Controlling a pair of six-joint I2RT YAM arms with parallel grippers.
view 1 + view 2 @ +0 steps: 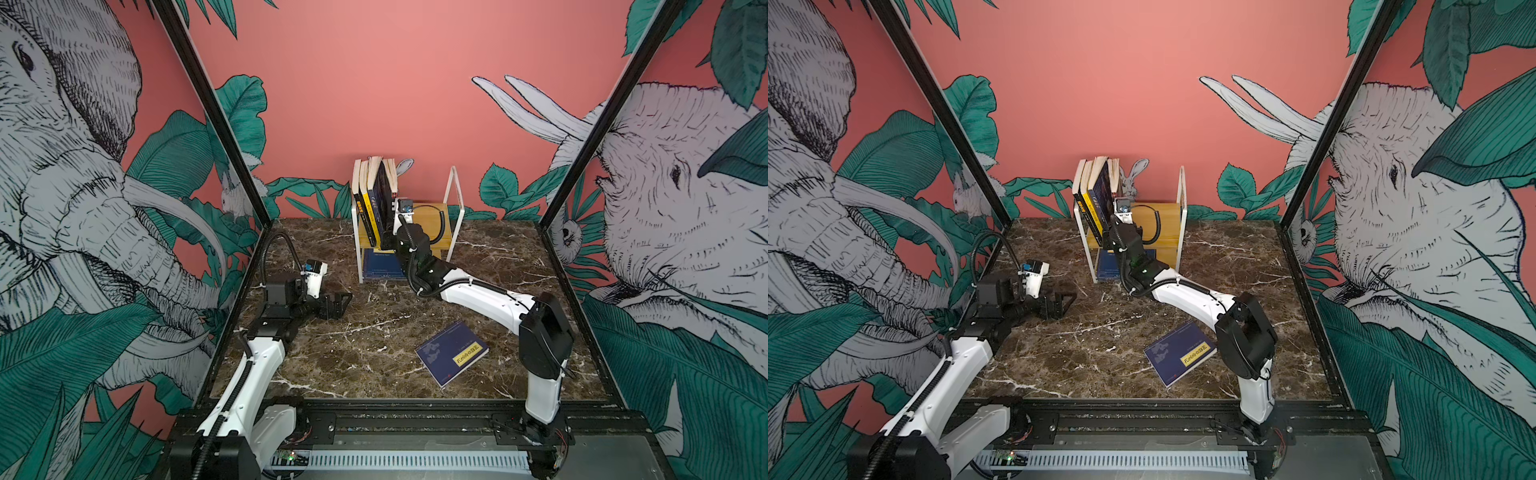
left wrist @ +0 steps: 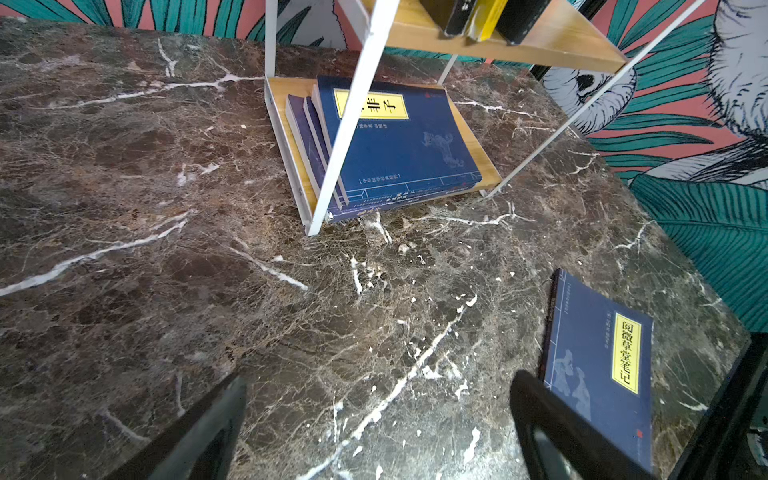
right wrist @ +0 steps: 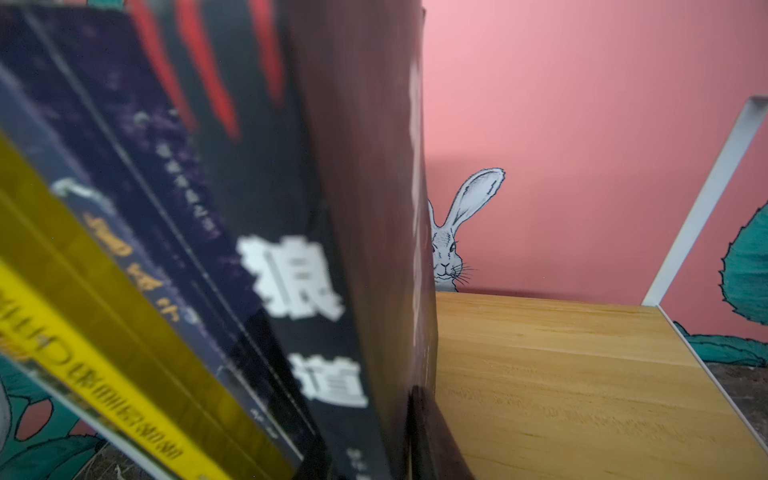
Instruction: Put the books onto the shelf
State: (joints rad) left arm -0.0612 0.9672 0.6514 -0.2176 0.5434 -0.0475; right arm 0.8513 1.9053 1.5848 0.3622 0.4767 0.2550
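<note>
The shelf (image 1: 432, 220) (image 1: 1163, 220) stands at the back of the marble table. On its upper board (image 3: 561, 374), several books (image 1: 376, 195) lean left, among them a yellow one (image 3: 83, 353). My right gripper (image 1: 388, 239) (image 3: 370, 424) reaches in there, with a finger against each side of the rightmost book, the black one with white characters (image 3: 311, 291). Three navy books (image 2: 399, 145) lie stacked on the lower board. Another navy book (image 1: 452, 353) (image 2: 598, 374) lies flat on the table at the front right. My left gripper (image 1: 338, 305) (image 2: 378, 382) hovers open and holds nothing, left of the shelf.
The white loop frame (image 3: 706, 199) bounds the right end of the upper board; that half of the board is bare wood. Black cage posts (image 1: 216, 116) rise at the table's back corners. The right arm (image 1: 478, 295) stretches from the front right corner toward the shelf.
</note>
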